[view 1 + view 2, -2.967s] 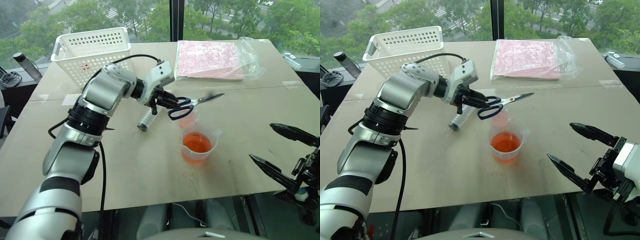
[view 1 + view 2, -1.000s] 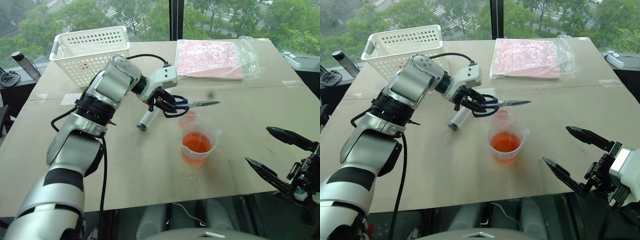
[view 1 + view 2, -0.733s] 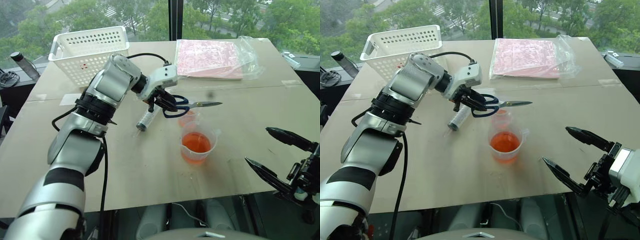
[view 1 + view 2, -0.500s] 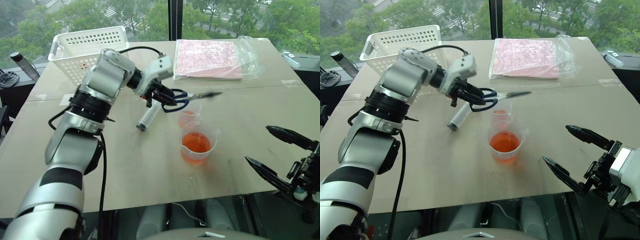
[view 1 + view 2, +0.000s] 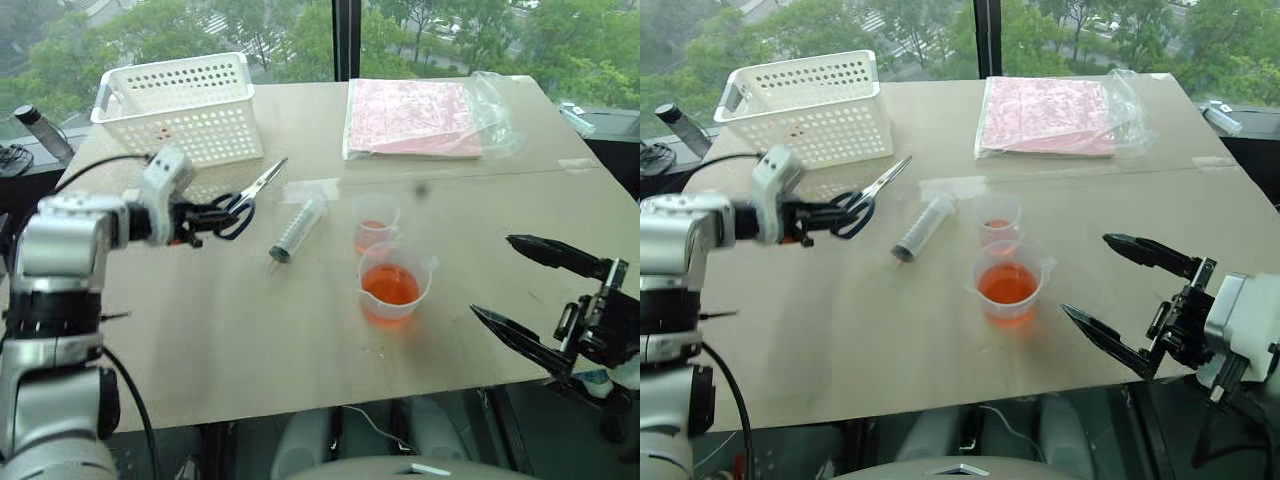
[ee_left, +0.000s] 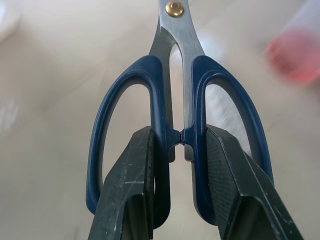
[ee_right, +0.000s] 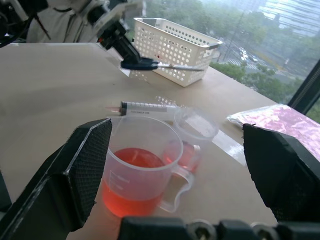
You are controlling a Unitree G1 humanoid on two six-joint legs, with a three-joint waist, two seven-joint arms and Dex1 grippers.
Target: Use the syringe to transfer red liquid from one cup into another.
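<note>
The transfer itself looks not yet begun: this reads as a clearing step, with the left end effector (image 5: 205, 216) clenched on the blue handles of the scissors (image 5: 243, 198) and holding them off the worktop (image 5: 300, 330) at the left of the head views, blades pointing up and right toward the white basket (image 5: 180, 105). In the left wrist view the two black fingers (image 6: 131, 190) reach into the handle loops and press their inner sides together. The left arm is stretched out sideways at the left of the frame, its end effector aimed toward the centre.

The syringe (image 5: 297, 229) lies flat and untouched at centre frame, tip toward the lower left, just left of the small cup (image 5: 376, 223). The beaker (image 5: 393, 292), with red liquid (image 5: 391, 285) in its lower part, stands just below that cup; the cup also shows a little red at its bottom.

The right end effector (image 5: 1118, 297) hangs released at the lower right, fingers spread wide, past the worktop's near edge and facing the beaker.

Next, the scissors probably need setting down well clear, perhaps in the basket; then a free end effector must take the syringe by its barrel
</note>
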